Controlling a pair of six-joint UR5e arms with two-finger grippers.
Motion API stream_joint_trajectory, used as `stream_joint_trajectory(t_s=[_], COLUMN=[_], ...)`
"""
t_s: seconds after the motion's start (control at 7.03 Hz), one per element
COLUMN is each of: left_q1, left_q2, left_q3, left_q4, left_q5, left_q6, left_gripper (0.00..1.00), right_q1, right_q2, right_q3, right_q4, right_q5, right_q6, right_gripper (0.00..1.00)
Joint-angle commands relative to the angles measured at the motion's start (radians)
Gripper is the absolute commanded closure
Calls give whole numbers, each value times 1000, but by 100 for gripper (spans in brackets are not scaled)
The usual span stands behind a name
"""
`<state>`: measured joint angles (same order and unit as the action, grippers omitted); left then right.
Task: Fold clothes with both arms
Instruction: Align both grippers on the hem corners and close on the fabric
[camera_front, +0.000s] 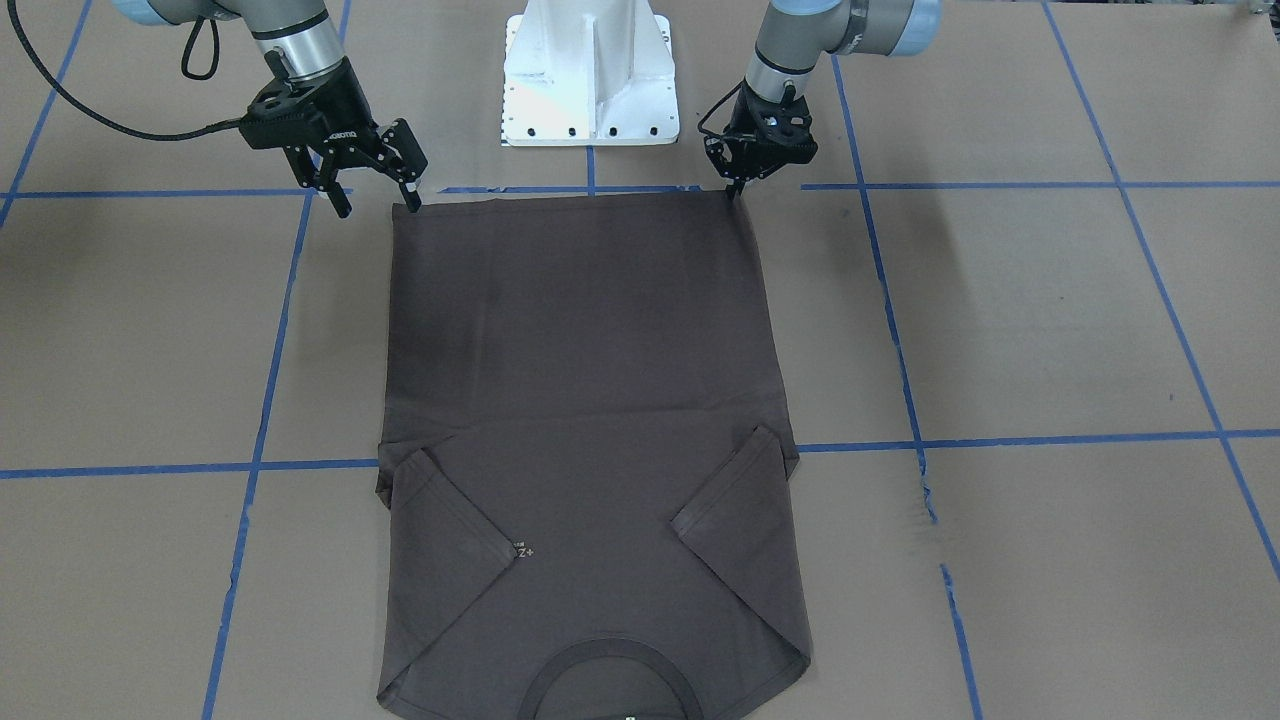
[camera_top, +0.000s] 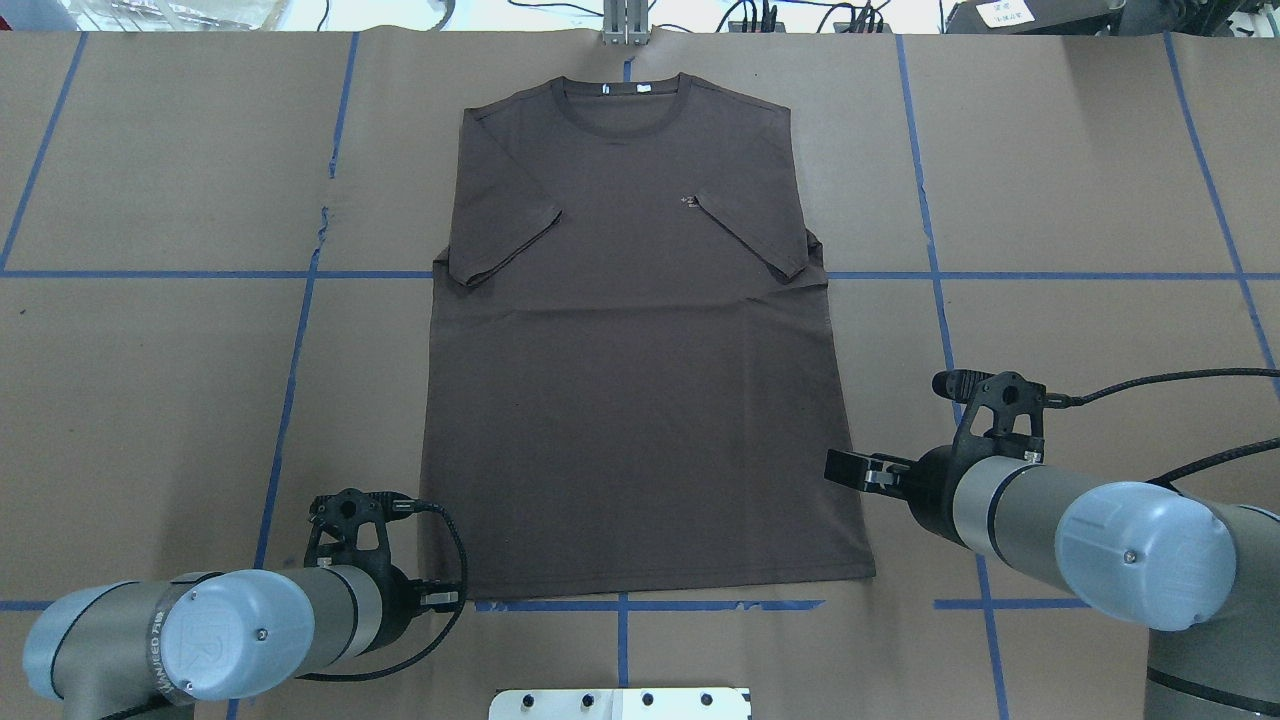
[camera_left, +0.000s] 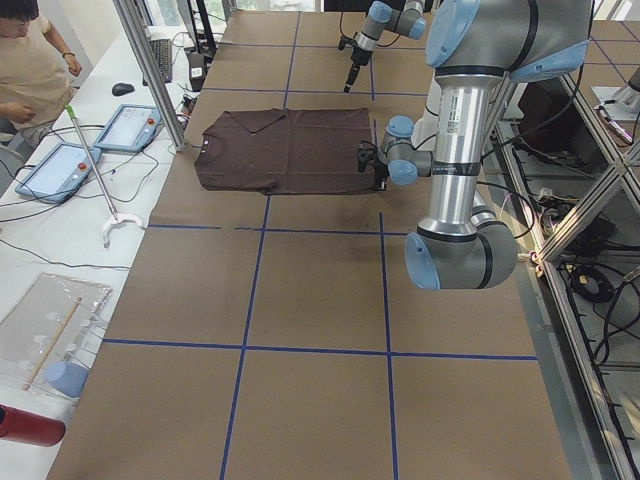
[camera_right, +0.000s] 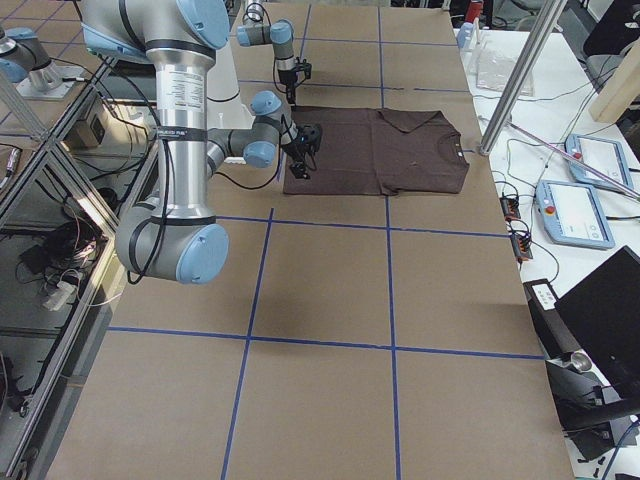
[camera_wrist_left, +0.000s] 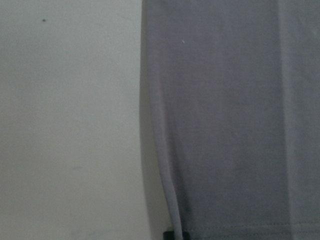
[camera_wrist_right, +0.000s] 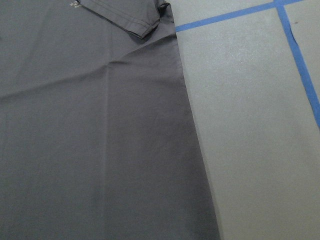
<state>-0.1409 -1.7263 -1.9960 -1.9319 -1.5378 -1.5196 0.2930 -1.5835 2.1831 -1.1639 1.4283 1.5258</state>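
The dark grey-brown T-shirt (camera_front: 590, 400) lies flat on the brown table, front up. Both sleeves are folded in over the chest, the collar (camera_top: 620, 105) is on the far side from me, and the hem is towards me. It also shows in the overhead view (camera_top: 640, 400). My left gripper (camera_front: 736, 190) points down at the hem's left corner. In the left wrist view its tip (camera_wrist_left: 176, 235) sits right on that corner and looks shut on it. My right gripper (camera_front: 379, 205) is open and tilted, one finger (camera_front: 410, 192) well above the hem's right corner, holding nothing.
The white bolted pedestal (camera_front: 590, 80) stands just behind the hem. Blue tape lines (camera_top: 300, 330) grid the brown table cover. In the exterior left view an operator (camera_left: 30, 70) and tablets (camera_left: 55, 170) are at a side bench beyond the collar end.
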Motion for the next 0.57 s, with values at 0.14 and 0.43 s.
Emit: stream_joint_trajectory(t_s=[0.14,0.43], left_q1=[-2,-2], left_q2=[-10,-13], left_q3=[-29,-49], left_q4=[33,33], left_q5=[27,64], left_q6=[6,6], left_gripper=[100,100], right_q1=[-23,-47], right_q2=[16,25], right_q3=[-20,-58], right_q4=[-8,-8], right_q5=[-19,-19], right_q6=[5,63], right_gripper=[5,23])
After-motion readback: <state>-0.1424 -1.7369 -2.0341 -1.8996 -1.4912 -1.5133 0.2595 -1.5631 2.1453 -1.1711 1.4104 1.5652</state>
